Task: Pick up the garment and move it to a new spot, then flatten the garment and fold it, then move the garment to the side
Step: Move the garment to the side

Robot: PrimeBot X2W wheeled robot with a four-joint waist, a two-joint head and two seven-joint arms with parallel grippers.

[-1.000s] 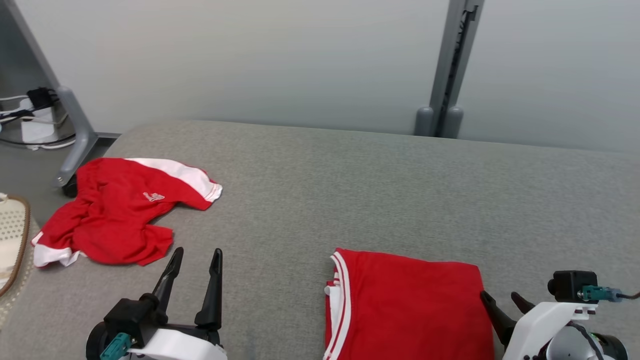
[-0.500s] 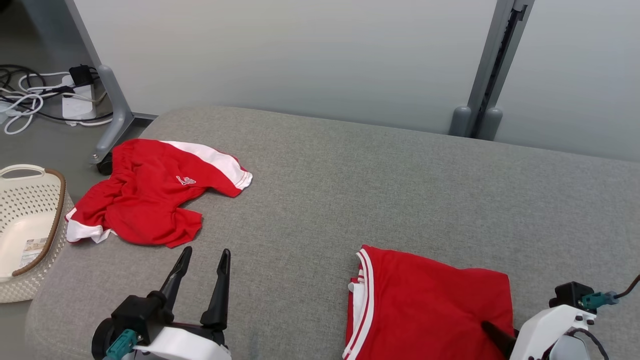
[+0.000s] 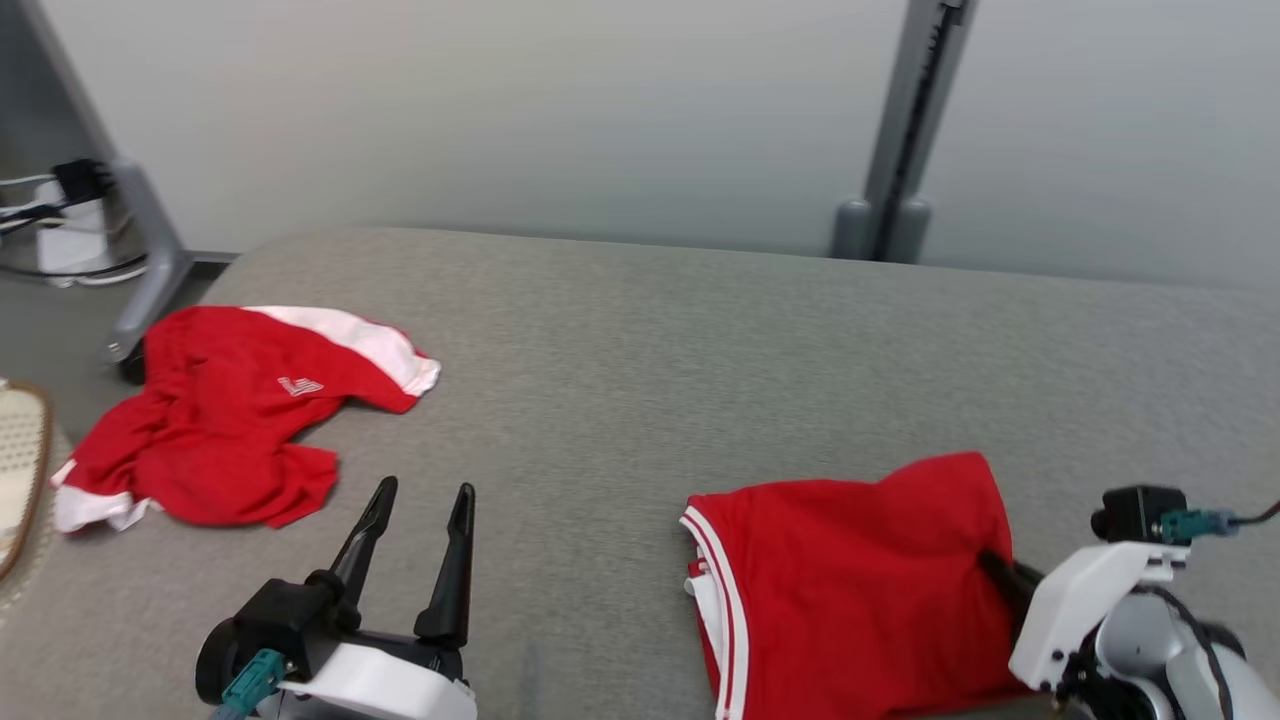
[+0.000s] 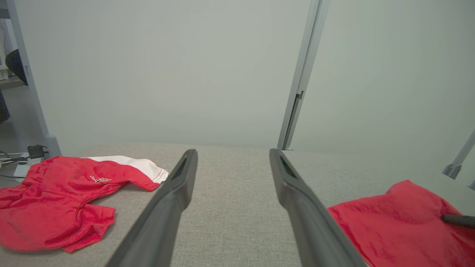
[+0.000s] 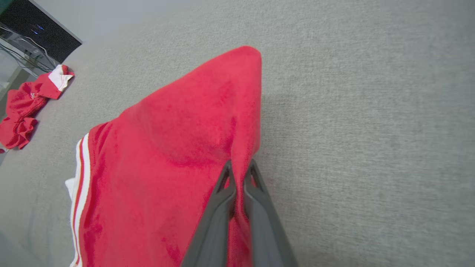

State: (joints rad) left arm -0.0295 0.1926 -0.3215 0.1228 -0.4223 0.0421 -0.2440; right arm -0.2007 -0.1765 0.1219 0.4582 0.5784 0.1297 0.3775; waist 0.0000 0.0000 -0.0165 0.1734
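Observation:
The folded red garment (image 3: 850, 570) with white-striped trim lies at the near right of the grey padded table (image 3: 640, 350). My right gripper (image 3: 995, 565) is shut on its right edge, and that edge is raised off the surface into a peak. In the right wrist view the two fingers (image 5: 237, 174) pinch the red garment (image 5: 178, 148) fabric between them. My left gripper (image 3: 420, 495) stands open above the table at the near left, holding nothing. The left wrist view has its fingers (image 4: 178, 185) wide apart, with the garment (image 4: 400, 218) at the lower right.
A second crumpled red garment (image 3: 230, 410) with white bands lies at the table's left end. A woven basket (image 3: 20, 470) sits beyond the left edge. Grey frame legs (image 3: 140, 260) and a post (image 3: 900, 130) stand behind the table, with cables (image 3: 40, 215) on the floor.
My right gripper has shut on the folded garment's right edge, so the fabric now peaks. The head view swung during this time. The left gripper stays open.

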